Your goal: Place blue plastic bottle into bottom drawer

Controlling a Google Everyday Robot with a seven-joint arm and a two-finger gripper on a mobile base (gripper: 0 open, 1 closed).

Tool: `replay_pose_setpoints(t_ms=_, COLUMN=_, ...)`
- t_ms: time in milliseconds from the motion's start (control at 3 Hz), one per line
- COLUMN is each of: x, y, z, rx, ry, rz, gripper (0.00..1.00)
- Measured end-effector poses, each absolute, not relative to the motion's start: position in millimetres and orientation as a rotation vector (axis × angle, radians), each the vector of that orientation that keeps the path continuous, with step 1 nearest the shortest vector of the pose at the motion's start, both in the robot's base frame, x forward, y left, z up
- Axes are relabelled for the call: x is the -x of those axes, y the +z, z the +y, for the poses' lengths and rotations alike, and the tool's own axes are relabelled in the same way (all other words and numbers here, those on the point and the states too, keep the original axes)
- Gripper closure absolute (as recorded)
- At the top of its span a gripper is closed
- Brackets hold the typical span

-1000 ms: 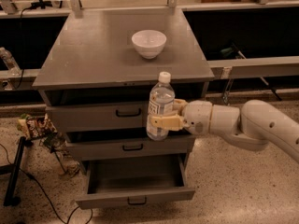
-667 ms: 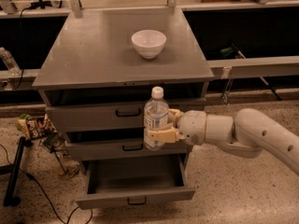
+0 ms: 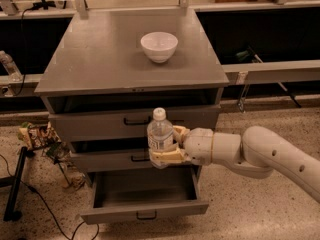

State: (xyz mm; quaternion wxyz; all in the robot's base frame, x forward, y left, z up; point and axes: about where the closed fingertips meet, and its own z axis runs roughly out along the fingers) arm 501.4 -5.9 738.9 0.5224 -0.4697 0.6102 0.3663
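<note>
The blue plastic bottle (image 3: 160, 134) is a clear bottle with a white cap and a pale label. It stands upright in my gripper (image 3: 169, 146), which is shut on its lower half. The white arm reaches in from the right. The bottle hangs in front of the middle drawer, above the bottom drawer (image 3: 145, 211). The bottom drawer is pulled open, its grey front with a black handle toward the camera, and its inside shows bare.
A white bowl (image 3: 159, 46) sits on the grey cabinet top (image 3: 100, 59). The top drawer (image 3: 100, 124) and middle drawer (image 3: 105, 160) are slightly ajar. Snack bags and cables (image 3: 45, 139) lie on the floor at left. A black stand leg (image 3: 15, 184) is at far left.
The gripper has carried the bottle down and a little left, from level with the top drawer to in front of the middle drawer.
</note>
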Motion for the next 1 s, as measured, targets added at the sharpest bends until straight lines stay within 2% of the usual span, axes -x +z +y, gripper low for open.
replay_pose_setpoints(t_ms=667, x=-505, y=622, z=0, rx=1.024, ry=0.858, rz=1.474, gripper=1.00)
replay_pose_setpoints(t_ms=1000, x=-509, y=526, z=8, rx=1.074, ry=0.812, rz=1.449, gripper=1.00)
